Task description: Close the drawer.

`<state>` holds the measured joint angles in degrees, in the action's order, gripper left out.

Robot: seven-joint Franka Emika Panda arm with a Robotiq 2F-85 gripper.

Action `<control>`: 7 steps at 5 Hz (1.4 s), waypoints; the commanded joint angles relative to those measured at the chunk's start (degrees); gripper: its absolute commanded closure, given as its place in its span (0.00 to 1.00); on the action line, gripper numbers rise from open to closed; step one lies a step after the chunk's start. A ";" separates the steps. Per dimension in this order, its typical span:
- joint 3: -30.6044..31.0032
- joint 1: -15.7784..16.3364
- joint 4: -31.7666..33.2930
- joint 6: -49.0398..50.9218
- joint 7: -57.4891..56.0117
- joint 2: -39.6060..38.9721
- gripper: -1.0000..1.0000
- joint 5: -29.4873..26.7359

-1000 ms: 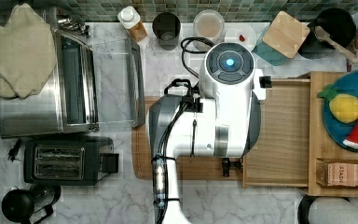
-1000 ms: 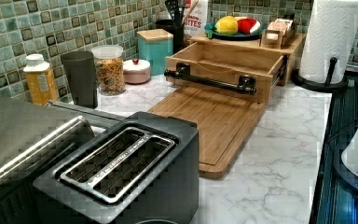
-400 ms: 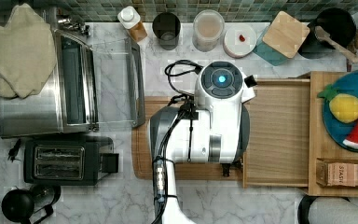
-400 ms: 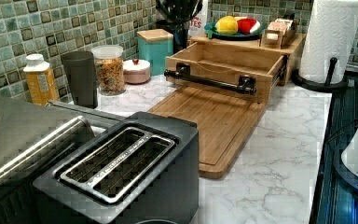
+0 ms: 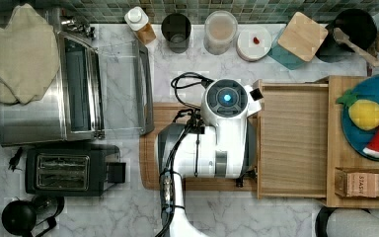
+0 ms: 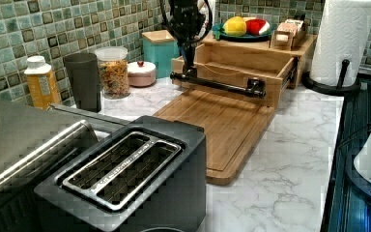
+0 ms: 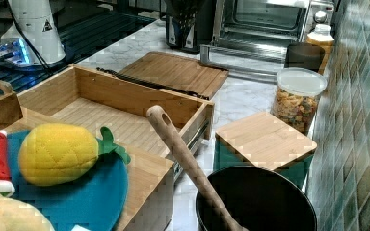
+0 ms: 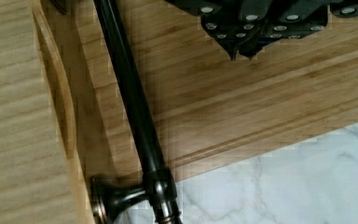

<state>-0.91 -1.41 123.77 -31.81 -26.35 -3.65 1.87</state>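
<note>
White marbled desk (image 6: 290, 159) against green mosaic-tiled wall (image 6: 9, 43). Drawer (image 5: 293, 140) pulled out over cutting board (image 6: 222, 128). Tool (image 8: 242, 49) closed, empty, beside drawer handle (image 8: 130, 107).

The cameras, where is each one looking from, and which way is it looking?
Top view: overhead, facing down at the open drawer; the white arm shows.
Left view: low behind the toaster, facing the drawer's handle; the gripper shows there.
Right view: beside the fruit plate, facing the toaster oven; the arm's base shows.
Wrist view: facing down at the handle; the gripper shows.
All views share the drawer.
</note>
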 commanded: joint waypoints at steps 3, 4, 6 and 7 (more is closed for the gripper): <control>-2.08 -2.73 9.49 -16.81 -12.20 -4.49 1.00 2.95; -3.43 -2.07 8.65 -14.43 -7.90 -3.57 1.00 7.54; -5.83 -6.04 10.12 -20.50 -14.25 -3.73 1.00 12.08; -7.66 -7.79 6.17 -14.84 -18.59 -5.19 1.00 11.94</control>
<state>-4.67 -3.72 135.07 -50.64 -40.82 -9.33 11.04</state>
